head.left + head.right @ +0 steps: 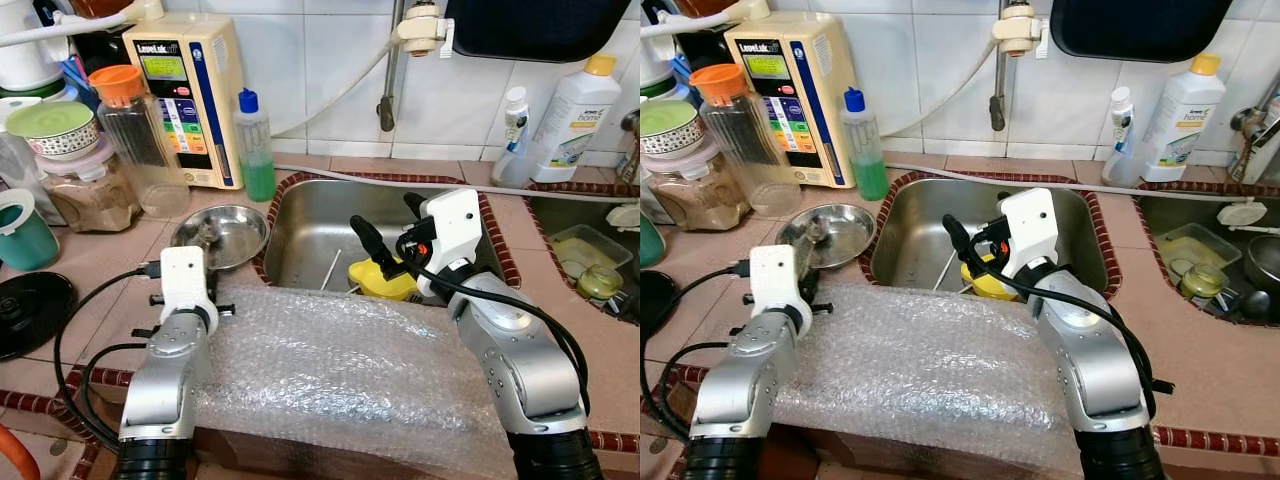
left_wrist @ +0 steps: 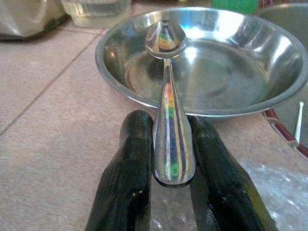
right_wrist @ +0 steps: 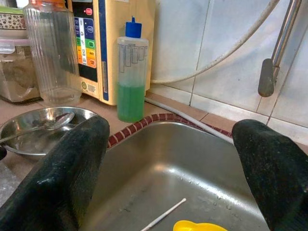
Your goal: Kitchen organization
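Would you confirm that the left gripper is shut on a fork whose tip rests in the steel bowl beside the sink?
Not quite: the left gripper is shut on a spoon, not a fork. The left wrist view shows its rounded end resting in the steel bowl beside the sink.

counter and sink, laid out left to right

a steel bowl (image 1: 222,235) sits on the counter (image 1: 100,262) just left of the sink (image 1: 300,240), with a spoon (image 2: 169,110) resting over its rim, bowl end inside, handle between the left gripper (image 2: 171,192) fingers. behind the bowl stand a plastic jar (image 1: 140,140), a water purifier (image 1: 190,95) and a squeeze bottle (image 1: 256,145) against the tiled wall. bubble wrap (image 1: 340,370) lies across the front counter edge, between the two arms. in the sink lie a thin stick (image 3: 163,215) and a yellow object (image 1: 385,281), under the right gripper (image 1: 385,228). right of the sink stand two bottles (image 1: 570,120), with a second basin (image 1: 590,260) of dishes before them.
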Controlling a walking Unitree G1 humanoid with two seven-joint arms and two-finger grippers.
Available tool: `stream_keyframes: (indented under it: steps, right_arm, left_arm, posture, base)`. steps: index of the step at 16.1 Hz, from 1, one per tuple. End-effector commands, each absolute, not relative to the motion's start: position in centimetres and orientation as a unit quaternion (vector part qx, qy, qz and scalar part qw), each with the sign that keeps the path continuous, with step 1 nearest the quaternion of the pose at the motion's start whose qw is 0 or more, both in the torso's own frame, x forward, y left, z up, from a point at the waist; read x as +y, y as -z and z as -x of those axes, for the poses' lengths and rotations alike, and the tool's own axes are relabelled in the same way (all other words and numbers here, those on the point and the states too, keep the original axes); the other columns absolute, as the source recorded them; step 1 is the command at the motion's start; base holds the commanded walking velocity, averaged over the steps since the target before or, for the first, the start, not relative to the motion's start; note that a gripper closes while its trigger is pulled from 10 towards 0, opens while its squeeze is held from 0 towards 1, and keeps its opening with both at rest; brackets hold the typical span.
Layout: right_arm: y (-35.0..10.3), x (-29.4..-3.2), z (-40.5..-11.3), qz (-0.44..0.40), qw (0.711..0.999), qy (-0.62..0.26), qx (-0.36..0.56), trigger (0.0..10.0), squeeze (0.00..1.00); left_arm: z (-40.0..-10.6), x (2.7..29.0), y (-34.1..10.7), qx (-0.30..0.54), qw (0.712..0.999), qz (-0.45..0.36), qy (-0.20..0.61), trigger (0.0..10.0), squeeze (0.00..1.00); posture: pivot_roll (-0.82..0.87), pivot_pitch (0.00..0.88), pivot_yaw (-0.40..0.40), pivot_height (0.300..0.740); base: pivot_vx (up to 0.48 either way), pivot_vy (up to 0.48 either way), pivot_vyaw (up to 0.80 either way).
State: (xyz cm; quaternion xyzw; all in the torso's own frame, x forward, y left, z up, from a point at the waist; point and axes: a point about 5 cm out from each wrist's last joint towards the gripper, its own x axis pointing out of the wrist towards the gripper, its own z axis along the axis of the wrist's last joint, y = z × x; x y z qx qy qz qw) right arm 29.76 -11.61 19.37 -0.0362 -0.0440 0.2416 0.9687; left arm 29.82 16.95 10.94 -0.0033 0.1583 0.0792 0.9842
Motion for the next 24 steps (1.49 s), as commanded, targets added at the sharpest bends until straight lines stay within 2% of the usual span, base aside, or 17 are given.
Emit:
stream_keyframes:
  steps: [1,5,11,12,13,14,16,18,19,22,24]
  right_arm:
    - [-20.1,-11.6,-30.1,0.033,0.969,-0.239,-0.058,10.0,0.00]
    - [-20.1,-11.9,-30.7,0.014,0.971,-0.231,-0.057,10.0,0.00]
    - [-19.9,-12.3,-31.3,-0.019,0.974,-0.219,-0.051,10.0,0.00]
    - [-19.9,-12.4,-31.3,-0.034,0.975,-0.214,-0.049,10.0,0.00]
    - [-19.7,-12.7,-31.6,-0.093,0.974,-0.204,-0.041,10.0,0.00]
    - [-19.7,-12.8,-31.9,-0.137,0.969,-0.202,-0.032,10.0,0.00]
    - [-19.8,-13.1,-33.0,-0.297,0.931,-0.214,0.000,10.0,0.00]
    - [-20.1,-13.5,-33.4,-0.359,0.908,-0.216,0.005,10.0,0.00]
    - [-20.0,-13.6,-33.6,-0.372,0.902,-0.216,0.010,10.0,0.00]
    - [-20.1,-12.9,-34.1,-0.434,0.872,-0.223,0.041,10.0,0.00]
    - [-19.7,-11.6,-33.7,-0.412,0.873,-0.250,0.071,10.0,0.00]
  left_arm:
    - [-30.2,17.1,-12.6,0.115,0.990,0.002,-0.086,0.0,0.00]
    - [-30.3,16.8,-14.0,0.061,0.995,-0.010,-0.081,0.0,0.00]
    - [-30.0,16.8,-14.4,0.034,0.996,-0.032,-0.071,0.0,0.00]
    - [-29.9,16.3,-14.8,0.014,0.998,-0.043,-0.053,0.0,0.00]
    - [-30.0,15.4,-15.2,-0.013,0.999,-0.040,-0.018,0.0,0.00]
    - [-30.1,14.9,-15.3,-0.024,0.999,-0.039,0.002,0.0,0.00]
    - [-30.3,11.7,-16.2,-0.078,0.990,-0.037,0.115,0.0,0.00]
    - [-30.0,10.0,-16.4,-0.094,0.981,-0.026,0.170,0.0,0.00]
    - [-29.6,8.8,-16.5,-0.107,0.972,-0.018,0.210,0.0,0.00]
    - [-29.5,7.7,-16.3,-0.115,0.965,-0.014,0.234,0.0,0.00]
    - [-29.5,7.2,-16.3,-0.122,0.961,-0.007,0.247,0.0,0.00]
  posture:
    - [0.02,0.000,0.036,0.740]
    - [0.03,0.000,0.033,0.740]
    - [0.04,0.000,0.039,0.740]
    - [0.04,0.000,0.038,0.740]
    - [0.04,0.000,0.037,0.740]
    - [0.04,0.000,0.038,0.740]
    - [0.04,0.000,0.042,0.740]
    - [0.04,0.000,0.046,0.740]
    - [0.04,0.000,0.047,0.740]
    - [0.03,0.000,0.050,0.740]
    - [0.03,0.000,0.048,0.740]
  base:
    - [0.000,0.000,0.00]
    - [0.000,0.000,0.00]
    - [0.000,0.000,0.00]
    - [0.000,0.000,0.00]
    - [0.000,0.000,0.00]
    - [0.000,0.000,0.00]
    - [0.000,0.000,0.00]
    - [0.000,0.000,0.00]
    - [0.000,0.000,0.00]
    - [0.000,0.000,0.00]
    - [0.000,0.000,0.00]
